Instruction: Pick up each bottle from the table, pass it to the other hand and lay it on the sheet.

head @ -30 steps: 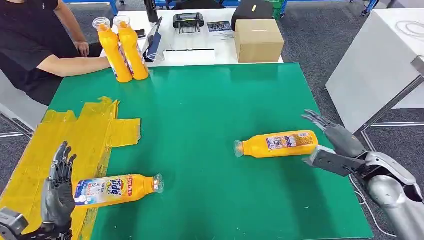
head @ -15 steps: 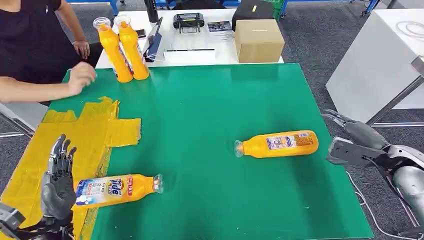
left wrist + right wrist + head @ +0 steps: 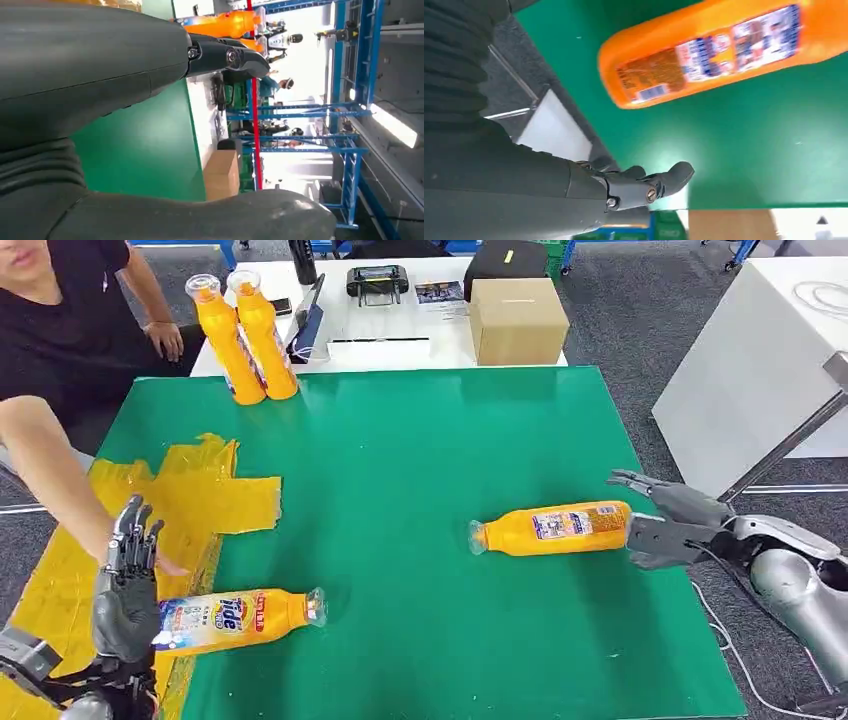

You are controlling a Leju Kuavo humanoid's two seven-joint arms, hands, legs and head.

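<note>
Green mat (image 3: 400, 490) as landmark. Orange bottle (image 3: 553, 528) lying on its side on mat's right part, cap toward mat centre, base toward right edge. Right hand (image 3: 668, 523) across that right edge, at bottle's base — fingers spread, holding nothing; contact with base hard to tell from head view. Right wrist view: same bottle (image 3: 719, 50) on green, fingers (image 3: 644, 187) apart from it, uncurled.

Second bottle (image 3: 235, 615), orange with blue-white label, lying at mat's near-left corner, cap toward mat centre, base end over yellow sheet (image 3: 160, 510) taped across mat's left edge. Left hand (image 3: 125, 590) upright beside that bottle's base, over sheet, fingers straight and apart, gripping nothing. Left wrist view: fingers (image 3: 225, 55) extended over green surface.

Person's forearm (image 3: 60, 485) reaching in over sheet from mat's left side, ending close behind left hand; person's hand mostly hidden.

Two more orange bottles (image 3: 245, 335) standing upright, touching each other, at mat's far-left corner. Beyond mat's far edge — white table (image 3: 380, 340) with cardboard box (image 3: 517, 320), black controller (image 3: 377, 282), dark bag (image 3: 505, 258). White cabinet (image 3: 760, 360) well off mat's right side.
</note>
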